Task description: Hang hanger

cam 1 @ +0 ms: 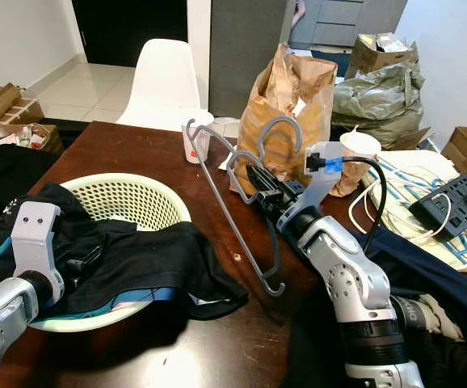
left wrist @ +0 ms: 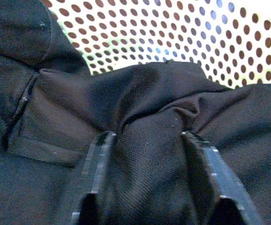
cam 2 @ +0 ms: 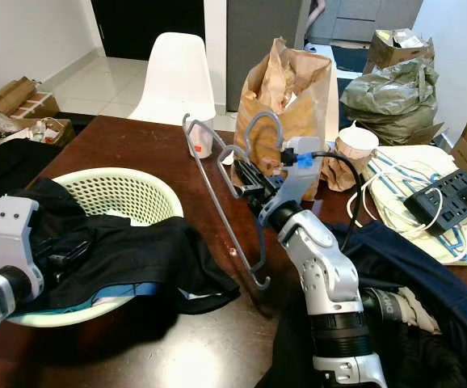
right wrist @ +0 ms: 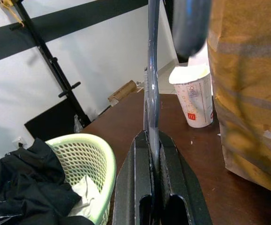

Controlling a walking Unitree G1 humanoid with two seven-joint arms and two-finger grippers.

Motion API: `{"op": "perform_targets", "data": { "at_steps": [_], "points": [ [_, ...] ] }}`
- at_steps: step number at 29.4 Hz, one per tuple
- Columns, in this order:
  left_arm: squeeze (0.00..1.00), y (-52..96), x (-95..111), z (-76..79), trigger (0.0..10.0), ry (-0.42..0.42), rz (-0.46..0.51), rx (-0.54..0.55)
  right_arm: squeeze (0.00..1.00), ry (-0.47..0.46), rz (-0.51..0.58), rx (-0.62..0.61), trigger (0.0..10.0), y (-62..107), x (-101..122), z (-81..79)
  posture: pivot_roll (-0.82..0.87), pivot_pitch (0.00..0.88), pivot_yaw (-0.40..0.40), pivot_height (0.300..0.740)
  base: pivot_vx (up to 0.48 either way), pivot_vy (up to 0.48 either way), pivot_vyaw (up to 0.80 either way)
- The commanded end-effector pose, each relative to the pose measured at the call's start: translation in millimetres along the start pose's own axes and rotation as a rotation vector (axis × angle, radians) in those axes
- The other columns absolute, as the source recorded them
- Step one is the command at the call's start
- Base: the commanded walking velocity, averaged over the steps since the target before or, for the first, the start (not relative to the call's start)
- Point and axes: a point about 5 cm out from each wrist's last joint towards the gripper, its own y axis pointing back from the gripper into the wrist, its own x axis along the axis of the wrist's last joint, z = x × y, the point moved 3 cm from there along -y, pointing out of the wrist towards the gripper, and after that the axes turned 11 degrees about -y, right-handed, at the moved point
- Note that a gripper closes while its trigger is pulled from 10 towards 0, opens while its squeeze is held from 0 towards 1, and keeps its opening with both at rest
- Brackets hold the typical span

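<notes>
**Hanger gripped, raised over the surface**

The right hand (cam 1: 259, 183) is clamped on the grey hanger (cam 1: 241, 218), held tilted above the dark wooden surface (cam 1: 136, 145), its hook up by the brown paper bag (cam 1: 286, 105). The hanger looks light, stiff and slick, so a hold near the neck, as now, should keep it from swinging. The left hand (left wrist: 147, 159) has its fingers spread, pressed into soft black clothes (cam 1: 136, 259) draped over the pale green basket (cam 1: 128, 198). A paper cup (right wrist: 194, 96) bears a small golden-arches mark; no other writing is readable.
</notes>
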Motion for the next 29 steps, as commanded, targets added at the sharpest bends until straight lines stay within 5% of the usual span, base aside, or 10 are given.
{"op": "perform_targets", "data": {
  "at_steps": [1, 10, 13, 17, 19, 20, 22, 23, 28, 29],
  "points": [
    [0.0, 1.0, -1.2, 5.4, 0.0, -0.002, -0.012, -0.038, 0.0, 0.01, 0.007, -0.004, 10.0, 1.7, 3.0, 0.6, -0.04, 0.088, -0.054, 0.74, 0.0, 0.0, 0.0],
    [0.0, -0.4, 1.4, 8.2, 0.0, -0.007, 0.002, -0.066, 0.0, 0.011, 0.01, -0.003, 10.0, 1.0, 4.0, 0.4, -0.04, 0.084, -0.053, 0.74, 0.0, 0.0, 0.0],
    [0.0, 3.4, 34.9, 36.5, 0.0, 0.068, 0.167, -0.229, 0.0, 0.012, 0.016, 0.0, 10.0, -0.2, 5.9, -0.3, -0.04, 0.081, -0.051, 0.74, 0.0, 0.0, 0.0],
    [0.0, 3.4, 34.9, 36.5, 0.0, 0.068, 0.167, -0.229, 0.0, 0.012, 0.016, 0.0, 10.0, -0.2, 5.9, -0.3, -0.04, 0.081, -0.051, 0.74, 0.0, 0.0, 0.0],
    [0.0, 12.3, 56.1, 65.1, 0.0, 0.085, 0.262, -0.386, 0.0, 0.013, 0.019, 0.001, 10.0, -0.6, 6.9, -0.5, -0.04, 0.079, -0.051, 0.74, 0.0, 0.0, 0.0],
    [0.0, 28.4, 81.4, 108.3, 0.0, 0.119, 0.384, -0.599, 0.0, 0.015, 0.021, 0.002, 10.0, -1.2, 8.0, -0.6, -0.04, 0.079, -0.05, 0.74, 0.0, 0.0, 0.0],
    [0.0, 28.4, 81.4, 108.3, 0.0, 0.119, 0.384, -0.599, 0.0, 0.015, 0.021, 0.002, 10.0, -1.2, 8.0, -0.6, -0.04, 0.079, -0.05, 0.74, 0.0, 0.0, 0.0],
    [0.0, 41.9, 98.9, 141.5, 0.0, 0.188, 0.476, -0.75, 0.0, 0.015, 0.023, 0.003, 10.0, -1.8, 8.4, -1.0, -0.03, 0.077, -0.051, 0.74, 0.0, 0.0, 0.0],
    [0.0, 41.9, 98.9, 141.5, 0.0, 0.188, 0.476, -0.75, 0.0, 0.015, 0.023, 0.003, 10.0, -1.8, 8.4, -1.0, -0.03, 0.077, -0.051, 0.74, 0.0, 0.0, 0.0],
    [0.0, 44.5, 106.6, 164.2, 0.0, 0.266, 0.513, -0.819, 0.0, 0.014, 0.023, 0.006, 10.0, -2.5, 8.0, -1.8, -0.03, 0.073, -0.051, 0.74, 0.0, 0.0, 0.0]
  ]
}}
